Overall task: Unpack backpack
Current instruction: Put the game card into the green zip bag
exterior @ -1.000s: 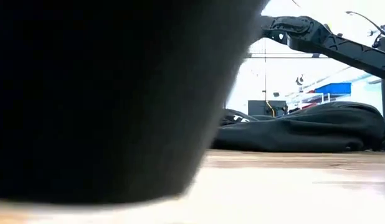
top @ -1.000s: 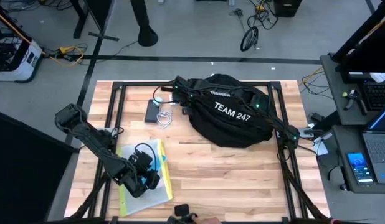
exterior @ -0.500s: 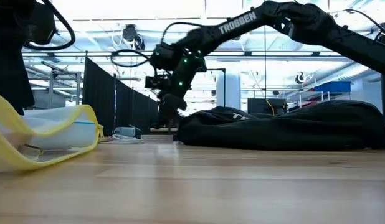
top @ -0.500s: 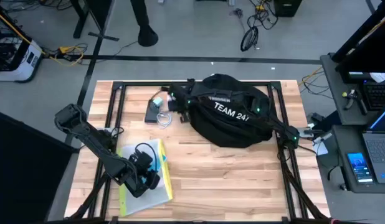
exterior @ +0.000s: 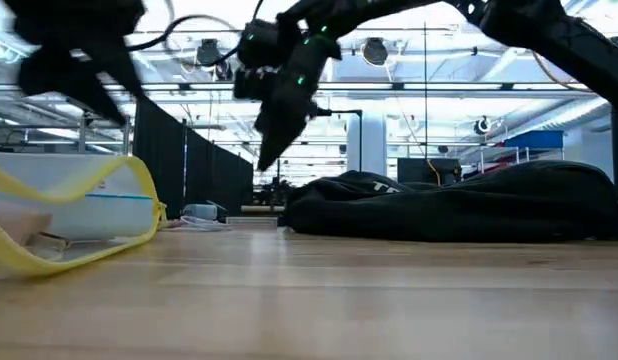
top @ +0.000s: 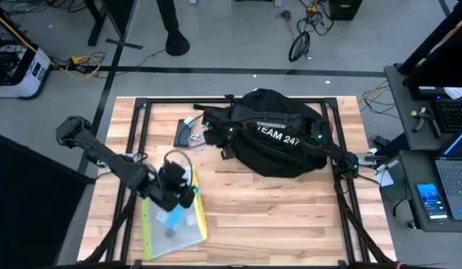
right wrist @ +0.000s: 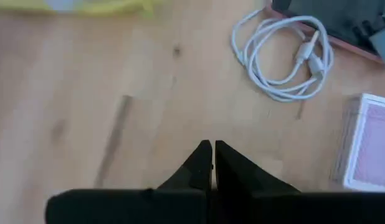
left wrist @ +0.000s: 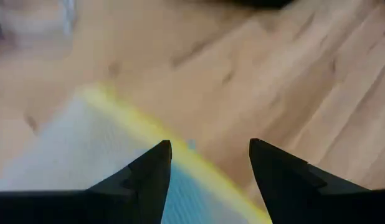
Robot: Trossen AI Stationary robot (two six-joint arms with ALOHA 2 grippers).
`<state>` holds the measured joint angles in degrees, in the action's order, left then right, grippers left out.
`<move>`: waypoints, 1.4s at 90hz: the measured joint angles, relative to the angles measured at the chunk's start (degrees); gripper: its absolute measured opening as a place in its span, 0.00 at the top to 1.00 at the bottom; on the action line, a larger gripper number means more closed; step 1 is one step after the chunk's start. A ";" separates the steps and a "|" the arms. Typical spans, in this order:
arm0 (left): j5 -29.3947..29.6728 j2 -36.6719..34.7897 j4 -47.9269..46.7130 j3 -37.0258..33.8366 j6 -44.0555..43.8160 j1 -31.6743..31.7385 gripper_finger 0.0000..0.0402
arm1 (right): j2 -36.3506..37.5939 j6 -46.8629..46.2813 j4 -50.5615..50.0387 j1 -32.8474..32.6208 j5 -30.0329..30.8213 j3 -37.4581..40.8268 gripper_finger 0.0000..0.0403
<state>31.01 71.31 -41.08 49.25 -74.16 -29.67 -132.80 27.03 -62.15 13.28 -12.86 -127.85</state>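
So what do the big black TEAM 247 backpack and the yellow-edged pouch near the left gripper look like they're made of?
The black backpack looks like soft matte woven fabric: it slumps flat with folds in the low view. The yellow-edged pouch seems to be flexible translucent plastic with a yellow trim; its rim bends and the contents show through.

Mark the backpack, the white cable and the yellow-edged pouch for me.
backpack (top: 279,153): high view, fabric below the lettering.
white cable (right wrist: 286,59): right wrist view, coiled loops.
yellow-edged pouch (top: 171,224): high view, clear middle panel.

Black backpack (top: 279,142) with white lettering on a light wooden table (top: 291,217); yellow-edged clear pouch (top: 171,224), white coiled cable (right wrist: 283,59).
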 joint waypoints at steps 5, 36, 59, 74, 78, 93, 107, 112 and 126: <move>0.01 -1.19 0.05 1.08 6.77 4.00 0.50 | 2.65 -1.09 -0.15 1.25 -3.62 0.00 1.00; -12.52 -2.41 6.81 7.53 46.05 34.78 0.50 | 15.34 0.20 -1.47 7.01 -12.79 -0.04 1.00; -28.75 2.05 14.89 7.68 63.20 56.89 0.36 | 16.71 2.14 -5.21 10.46 -12.77 -0.02 1.00; -34.10 14.53 15.82 14.17 76.45 65.05 0.24 | 16.77 1.00 -6.97 13.69 -12.73 -0.02 1.00; -34.09 18.65 15.26 17.64 80.04 66.32 0.22 | 16.78 0.38 -7.74 14.78 -12.66 -0.02 1.00; -34.02 32.90 3.95 32.12 92.55 68.90 0.20 | 17.10 -2.66 -11.62 18.25 -12.59 0.02 1.00; -33.98 41.50 -2.99 38.06 103.46 69.12 0.20 | 17.10 -3.26 -14.65 19.47 -12.61 0.02 1.00; -33.97 43.44 -4.04 38.32 105.90 69.20 0.20 | 17.10 -3.12 -14.69 19.46 -12.61 0.02 1.00; -33.87 47.26 -4.73 38.34 108.31 69.57 0.20 | 17.10 -1.54 -14.89 19.39 -12.69 0.02 1.00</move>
<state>-2.86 118.56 -45.81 87.59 34.16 39.90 -115.70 25.50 -77.05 32.67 -25.55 -127.83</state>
